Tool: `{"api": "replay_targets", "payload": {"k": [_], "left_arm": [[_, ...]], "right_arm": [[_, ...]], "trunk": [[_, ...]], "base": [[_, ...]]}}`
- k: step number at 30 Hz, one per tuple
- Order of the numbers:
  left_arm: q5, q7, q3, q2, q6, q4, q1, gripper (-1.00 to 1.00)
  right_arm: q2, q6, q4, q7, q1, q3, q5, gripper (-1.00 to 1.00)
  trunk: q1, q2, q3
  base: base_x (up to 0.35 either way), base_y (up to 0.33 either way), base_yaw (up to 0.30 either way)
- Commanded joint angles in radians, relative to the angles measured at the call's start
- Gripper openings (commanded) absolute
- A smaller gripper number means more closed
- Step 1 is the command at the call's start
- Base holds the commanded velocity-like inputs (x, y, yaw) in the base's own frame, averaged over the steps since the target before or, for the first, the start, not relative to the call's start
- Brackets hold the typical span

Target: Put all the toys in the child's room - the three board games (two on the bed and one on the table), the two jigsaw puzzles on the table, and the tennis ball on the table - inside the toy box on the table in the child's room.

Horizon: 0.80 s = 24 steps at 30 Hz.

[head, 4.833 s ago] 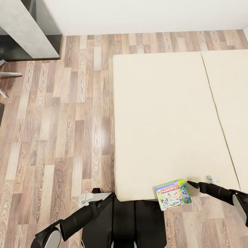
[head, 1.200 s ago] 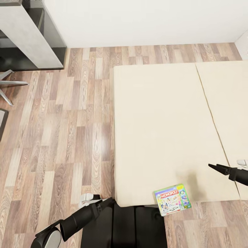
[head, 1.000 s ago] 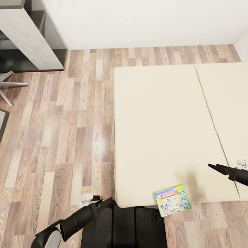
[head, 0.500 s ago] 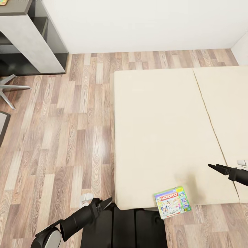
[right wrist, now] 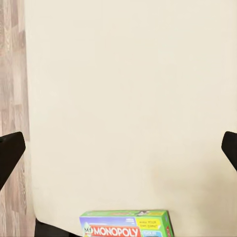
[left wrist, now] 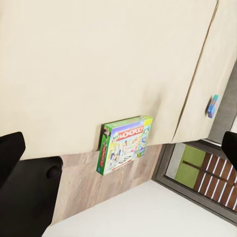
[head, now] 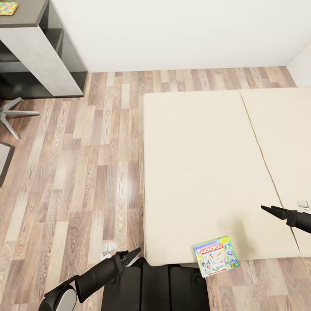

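One board game, the white and green MONOPOLY box (head: 214, 256), lies at the near edge of the bed (head: 194, 164), partly overhanging it; it also appears in the left wrist view (left wrist: 123, 143) and the right wrist view (right wrist: 126, 224). My right gripper (head: 270, 211) hovers open over the mattress, to the right of the box and apart from it. My left gripper (head: 133, 255) is open, low beside the bed's near left corner. A jigsaw puzzle (head: 8, 7) lies on the table (head: 30, 47) at the far left. A small blue box (left wrist: 212, 106) sits at the mattress's far edge.
Wood floor (head: 86, 164) lies between the bed and the table. Chair legs (head: 15, 114) and a dark panel (head: 3, 160) stand at the left edge. A white wall (head: 172, 34) runs behind.
The camera has pulled back, bringing the table top and puzzle into view. Since 4.8 s ago my right gripper has moved from beside the MONOPOLY box up and to the right; lately it holds still.
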Motion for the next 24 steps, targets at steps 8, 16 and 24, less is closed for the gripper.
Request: {"api": "replay_targets", "payload": {"k": [8,16,24], "left_arm": [[0.005,0.0,0.001,0.0,0.007,-0.001,0.0,1.0],[0.005,0.0,0.001,0.0,0.008,-0.001,0.0,1.0],[0.005,0.0,0.001,0.0,0.008,-0.001,0.0,1.0]], "right_arm": [[0.0,0.008,0.001,0.001,0.0,0.0,-0.003,1.0],[0.001,0.008,0.0,0.0,0.0,0.001,-0.003,1.0],[0.003,0.008,0.0,0.001,0.0,0.0,-0.003,1.0]], "trunk": [[0.001,-0.001,0.012],[0.001,-0.001,0.025],[0.001,-0.001,0.038]], "base": [[0.0,0.0,0.0],[0.0,0.0,0.0],[0.0,0.0,0.0]]}}
